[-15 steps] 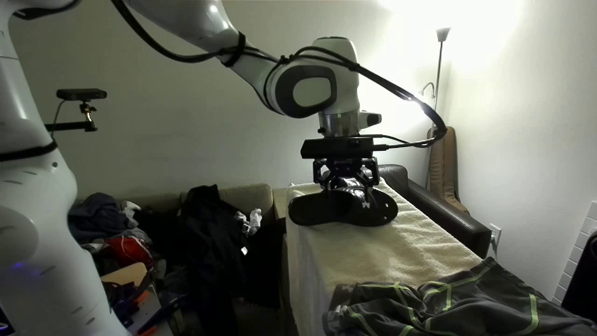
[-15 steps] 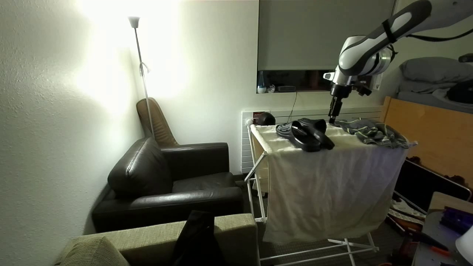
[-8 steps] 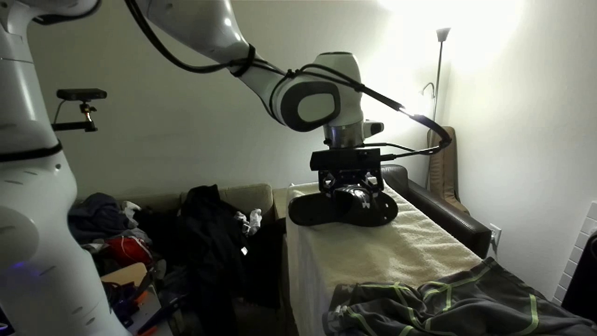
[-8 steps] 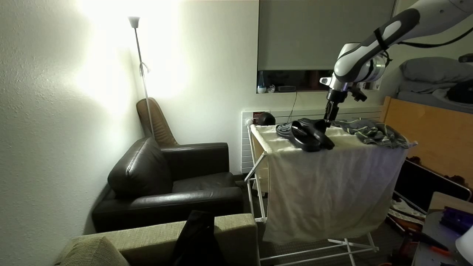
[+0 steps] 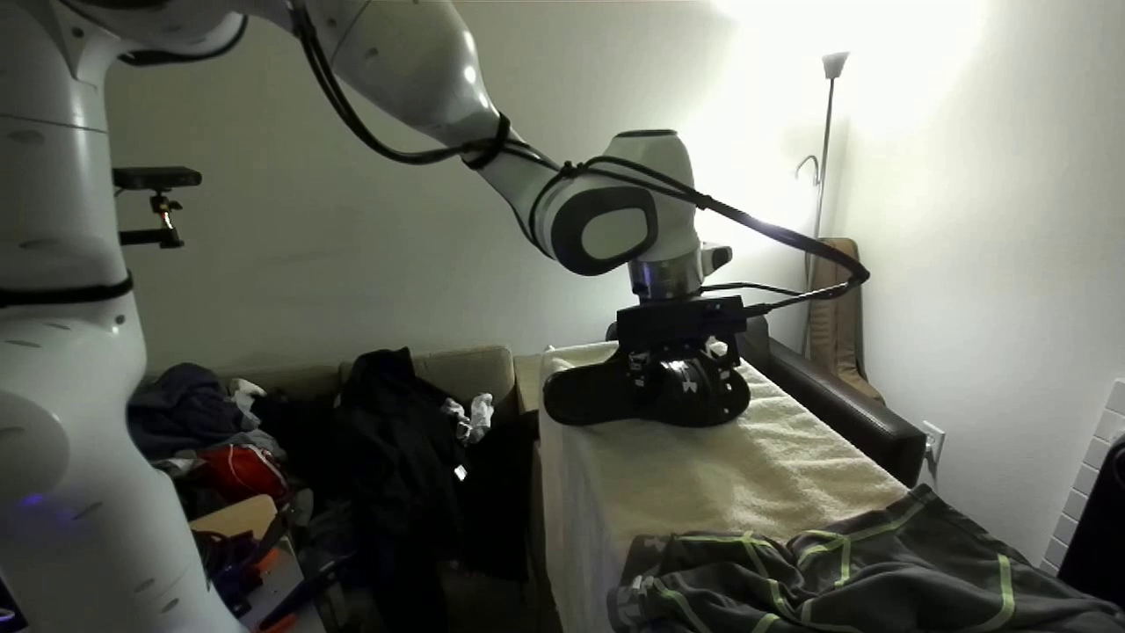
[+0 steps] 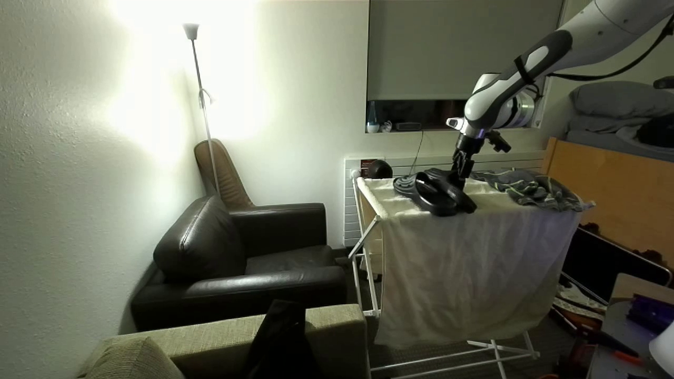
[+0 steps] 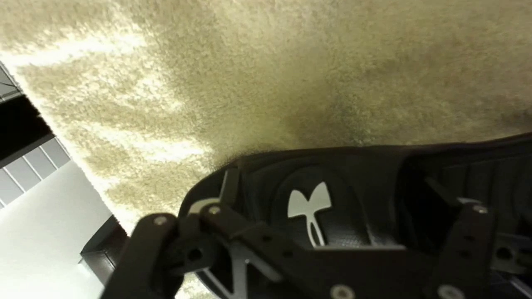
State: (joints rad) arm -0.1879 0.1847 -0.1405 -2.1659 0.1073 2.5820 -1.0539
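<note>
Gripper (image 7: 335, 187) over black slide sandal (image 7: 365, 168); jaws spread astride strap (image 7: 345, 203), one finger toe side, other heel side; sandal's long axis along jaw line.

Black sandal (image 7: 361, 178) cropped at wrist view's right edge, hand (image 7: 336, 189) cropped below, contact unclear

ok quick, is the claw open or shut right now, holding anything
Claw: open, straddling a sandal strap, not closed on it.
</note>
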